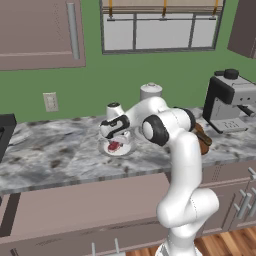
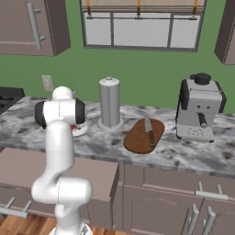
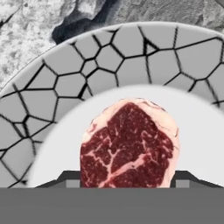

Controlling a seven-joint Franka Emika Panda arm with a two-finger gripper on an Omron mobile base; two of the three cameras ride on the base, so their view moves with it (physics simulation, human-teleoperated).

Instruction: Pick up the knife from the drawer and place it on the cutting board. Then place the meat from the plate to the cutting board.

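My gripper [image 3: 127, 186] straddles the meat [image 3: 129, 146] on the plate [image 3: 65, 87], tips apart either side w/ contact unclear; meat prob soft, slick, light, so I pinch across its middle; knife [image 2: 148, 131] already on cutting board [image 2: 137, 137].

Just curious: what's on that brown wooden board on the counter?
The knife lies on the cutting board, handle toward the front. Nothing else is there; the meat sits on the plate.

two base views behind the arm, both facing the countertop [image 1: 60, 150], hand view close above plate [image 3: 65, 78]
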